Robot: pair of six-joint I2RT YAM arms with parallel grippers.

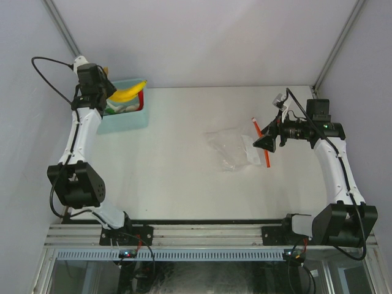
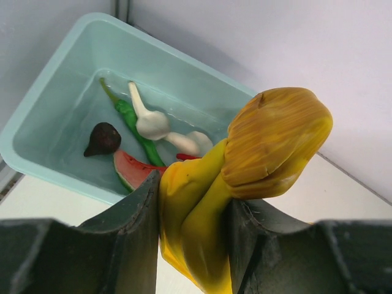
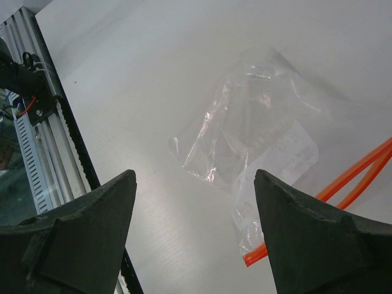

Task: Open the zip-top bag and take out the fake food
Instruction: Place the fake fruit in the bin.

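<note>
While the left claw (image 2: pixel 195 197) gripped the banana (image 2: pixel 275 141) above the bin (image 2: pixel 55 104), likely to drop it in, the right claw (image 3: pixel 195 190) hung open over the bag (image 3: pixel 257 122).

Pretty plain setup tbh: a matte white table (image 1: pixel 184 190) boxed in by pale grey-white panels, a back wall (image 1: pixel 202 43) plus a side wall (image 1: pixel 21 159) on the left and another on the right. Grey metal struts (image 1: pixel 61 26) run up the two far corners. Ribbed aluminium rails (image 1: pixel 202 234) line the near edge. The light is soft and even, with only faint shadows.
</note>
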